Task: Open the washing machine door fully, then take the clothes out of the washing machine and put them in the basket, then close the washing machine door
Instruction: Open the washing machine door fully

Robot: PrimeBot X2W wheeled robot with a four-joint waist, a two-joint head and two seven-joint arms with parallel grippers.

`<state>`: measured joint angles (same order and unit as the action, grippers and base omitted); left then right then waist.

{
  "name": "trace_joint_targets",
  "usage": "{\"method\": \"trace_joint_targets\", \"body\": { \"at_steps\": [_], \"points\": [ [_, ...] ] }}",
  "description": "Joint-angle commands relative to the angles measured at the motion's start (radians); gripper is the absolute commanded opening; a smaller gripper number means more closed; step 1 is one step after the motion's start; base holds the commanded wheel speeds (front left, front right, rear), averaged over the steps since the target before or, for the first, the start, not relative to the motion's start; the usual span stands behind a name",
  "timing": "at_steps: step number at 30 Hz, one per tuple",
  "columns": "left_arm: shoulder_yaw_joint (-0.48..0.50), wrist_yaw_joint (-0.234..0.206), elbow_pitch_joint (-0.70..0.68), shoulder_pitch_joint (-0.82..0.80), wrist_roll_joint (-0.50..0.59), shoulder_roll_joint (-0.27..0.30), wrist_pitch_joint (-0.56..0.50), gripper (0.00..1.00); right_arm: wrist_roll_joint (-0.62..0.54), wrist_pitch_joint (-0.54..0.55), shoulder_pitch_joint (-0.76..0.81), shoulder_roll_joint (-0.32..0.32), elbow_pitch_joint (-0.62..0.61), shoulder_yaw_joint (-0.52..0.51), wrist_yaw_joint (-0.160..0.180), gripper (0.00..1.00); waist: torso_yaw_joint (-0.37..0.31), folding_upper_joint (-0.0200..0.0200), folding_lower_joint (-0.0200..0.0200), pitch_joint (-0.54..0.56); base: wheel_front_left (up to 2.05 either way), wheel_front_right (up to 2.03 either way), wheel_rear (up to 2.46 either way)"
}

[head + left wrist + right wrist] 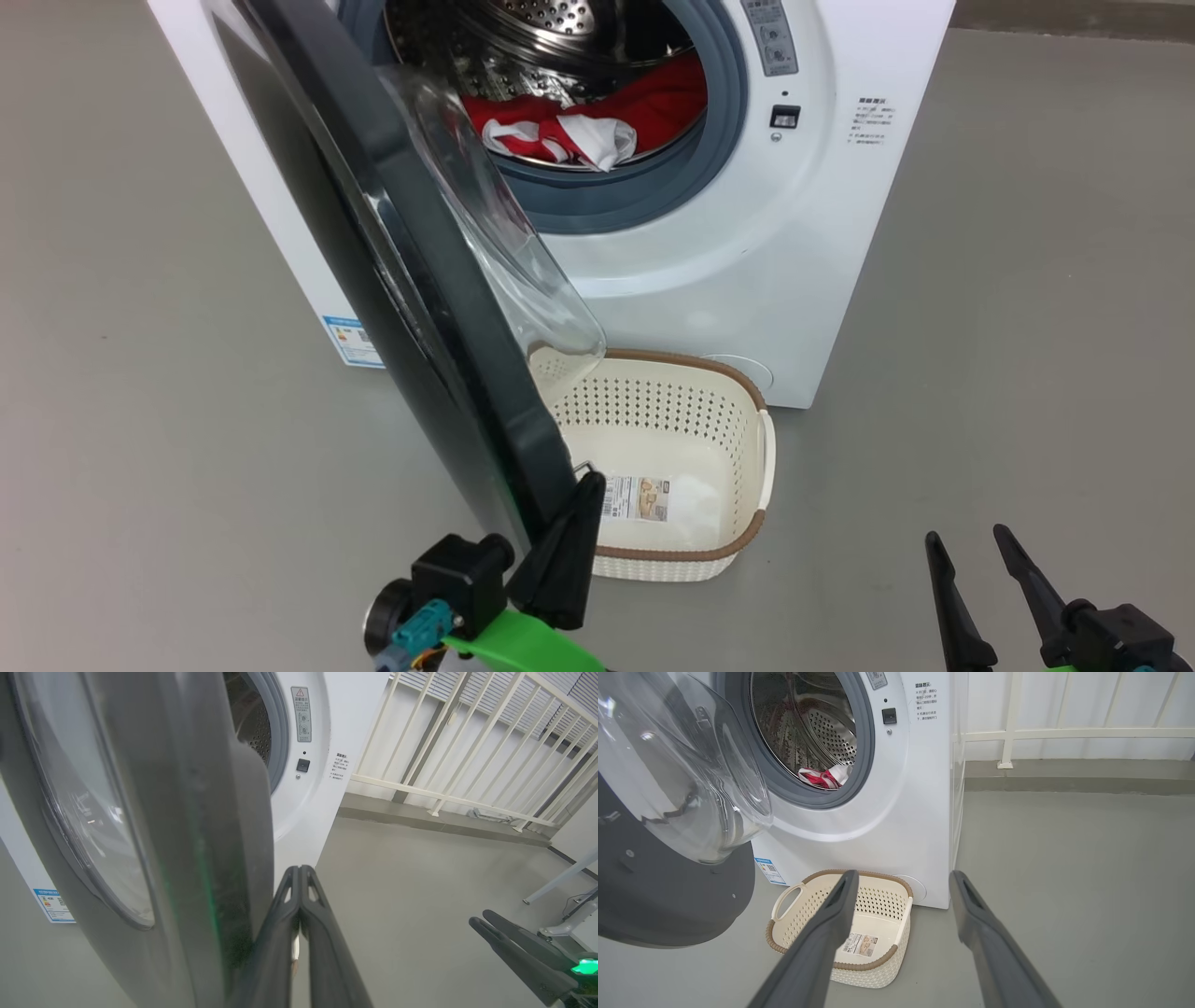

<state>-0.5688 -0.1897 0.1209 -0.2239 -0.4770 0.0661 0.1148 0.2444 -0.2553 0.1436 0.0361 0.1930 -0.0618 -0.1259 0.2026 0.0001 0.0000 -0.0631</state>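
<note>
While the washing machine door (420, 280) stands swung out over the left end of the basket (714, 551), the left gripper (590, 485) has its jaws closed together right beside the door's near edge. The right gripper (966, 534) hovers at the near right, jaws open and empty. The red clothes (579, 126) lie in the drum of the washing machine (747, 280), with the basket on the floor (934, 327) just before it.

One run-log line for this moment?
black-rimmed round glass door: part open; left claw: shut at door edge; right claw: open; red clothes: in steel drum; cream perforated basket: empty
</note>
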Motion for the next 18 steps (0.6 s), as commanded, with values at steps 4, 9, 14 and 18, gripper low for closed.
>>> {"method": "trace_joint_targets", "body": {
  "at_steps": [4, 9, 14, 18],
  "points": [
    [0.066, -0.033, -0.029, 0.006, -0.015, 0.029, 0.016, 0.0, 0.001, -0.006, -0.031, 0.014, -0.021, 0.016, -0.005, 1.0, 0.011, -0.0001, 0.0, 0.004, 0.0, 0.0, 0.0],
    [0.085, -0.058, -0.053, 0.041, -0.015, 0.044, 0.035, 0.0, -0.003, -0.006, -0.027, 0.014, -0.022, 0.009, -0.005, 1.0, 0.031, -0.0001, 0.0, 0.006, 0.0, 0.0, 0.0],
    [0.109, -0.081, -0.082, 0.079, -0.017, 0.068, 0.054, 0.0, -0.01, -0.006, -0.025, 0.014, -0.022, 0.009, -0.005, 1.0, 0.058, -0.0001, 0.0, 0.007, 0.0, 0.0, 0.0],
    [0.126, -0.094, -0.096, 0.1, -0.018, 0.086, 0.062, 0.0, -0.014, -0.006, -0.024, 0.014, -0.023, 0.006, -0.005, 1.0, 0.077, -0.0001, 0.0, 0.007, 0.0, 0.0, 0.0]
  ]
}}
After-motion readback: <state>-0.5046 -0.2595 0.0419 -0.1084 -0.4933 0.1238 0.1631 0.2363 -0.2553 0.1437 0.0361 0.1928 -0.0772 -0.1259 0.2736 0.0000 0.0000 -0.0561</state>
